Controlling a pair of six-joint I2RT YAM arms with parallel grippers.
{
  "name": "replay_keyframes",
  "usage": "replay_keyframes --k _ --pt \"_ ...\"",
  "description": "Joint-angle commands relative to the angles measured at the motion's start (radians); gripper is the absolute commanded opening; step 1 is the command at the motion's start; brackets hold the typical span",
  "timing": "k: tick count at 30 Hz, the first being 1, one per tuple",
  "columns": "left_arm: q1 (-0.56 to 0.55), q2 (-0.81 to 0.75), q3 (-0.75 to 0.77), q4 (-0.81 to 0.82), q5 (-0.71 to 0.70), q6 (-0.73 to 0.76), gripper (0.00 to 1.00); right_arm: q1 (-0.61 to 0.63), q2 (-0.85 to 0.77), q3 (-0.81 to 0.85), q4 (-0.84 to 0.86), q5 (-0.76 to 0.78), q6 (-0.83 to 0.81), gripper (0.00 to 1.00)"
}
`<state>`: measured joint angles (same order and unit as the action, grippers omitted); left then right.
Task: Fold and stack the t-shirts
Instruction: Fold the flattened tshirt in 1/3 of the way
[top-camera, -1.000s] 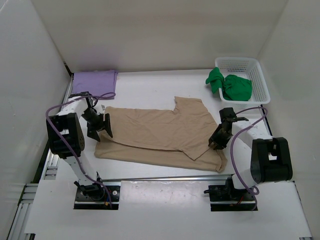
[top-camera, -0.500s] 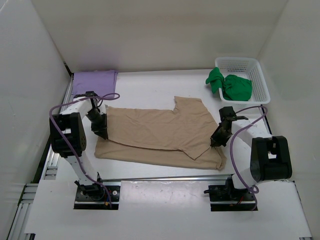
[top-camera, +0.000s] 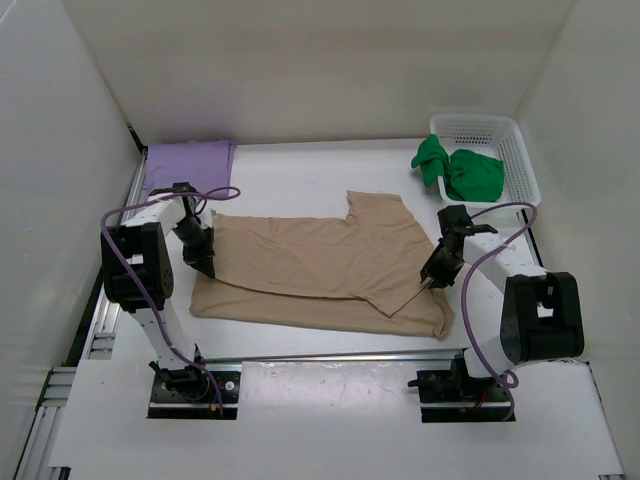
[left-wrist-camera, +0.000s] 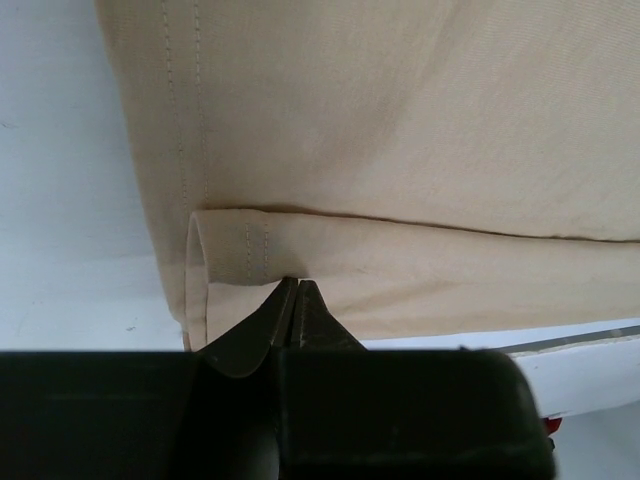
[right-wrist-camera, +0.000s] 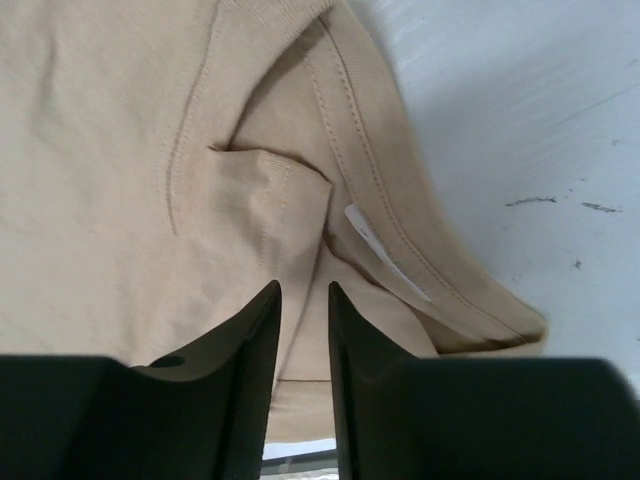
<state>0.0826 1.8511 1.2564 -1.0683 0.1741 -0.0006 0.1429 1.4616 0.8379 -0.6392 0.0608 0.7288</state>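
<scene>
The tan t-shirt (top-camera: 320, 265) lies spread across the middle of the table, its upper layer folded over the lower one. My left gripper (top-camera: 205, 268) is at the shirt's left edge; in the left wrist view its tips (left-wrist-camera: 293, 282) are shut on the hem of the folded layer (left-wrist-camera: 400, 120). My right gripper (top-camera: 430, 283) hovers over the shirt's right side by the collar. In the right wrist view it (right-wrist-camera: 305, 288) stands open by a narrow gap above the tan cloth (right-wrist-camera: 120, 150). The lavender t-shirt (top-camera: 188, 163) lies folded at the back left. The green t-shirt (top-camera: 460, 172) hangs crumpled over the basket's side.
A white mesh basket (top-camera: 520, 150) stands at the back right with the green shirt in it. White walls close in the table on three sides. A metal rail (top-camera: 330, 355) runs along the near edge between the tan shirt and both arm bases.
My left gripper moved onto the tan shirt's left edge and shut there. My right gripper closed, then opened a little again, shifting slightly away from the near edge.
</scene>
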Motion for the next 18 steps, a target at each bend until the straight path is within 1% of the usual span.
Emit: replay_keyframes --k 1,3,5,8,10,11,18 --pt "-0.007 -0.02 0.005 0.014 -0.001 0.001 0.12 0.017 -0.027 0.043 -0.05 0.06 -0.003 0.33" --pt "-0.007 -0.02 0.005 0.014 -0.001 0.001 0.12 0.017 -0.018 0.043 -0.05 0.076 -0.003 0.33" --pt "-0.007 -0.02 -0.005 0.014 -0.001 0.001 0.12 0.017 0.008 0.059 -0.039 0.085 -0.012 0.38" --pt "-0.007 -0.02 -0.014 0.014 -0.001 0.001 0.12 0.017 0.065 0.081 0.01 0.085 -0.048 0.4" --pt "-0.007 -0.02 -0.014 0.014 -0.001 0.001 0.12 0.017 0.08 0.09 0.022 0.121 -0.06 0.4" --pt "-0.007 -0.029 -0.014 0.014 -0.001 0.001 0.12 0.017 0.098 0.09 0.023 0.122 -0.06 0.39" --pt "-0.007 -0.038 -0.032 0.024 -0.001 0.001 0.12 0.007 0.152 0.13 0.041 0.131 -0.095 0.39"
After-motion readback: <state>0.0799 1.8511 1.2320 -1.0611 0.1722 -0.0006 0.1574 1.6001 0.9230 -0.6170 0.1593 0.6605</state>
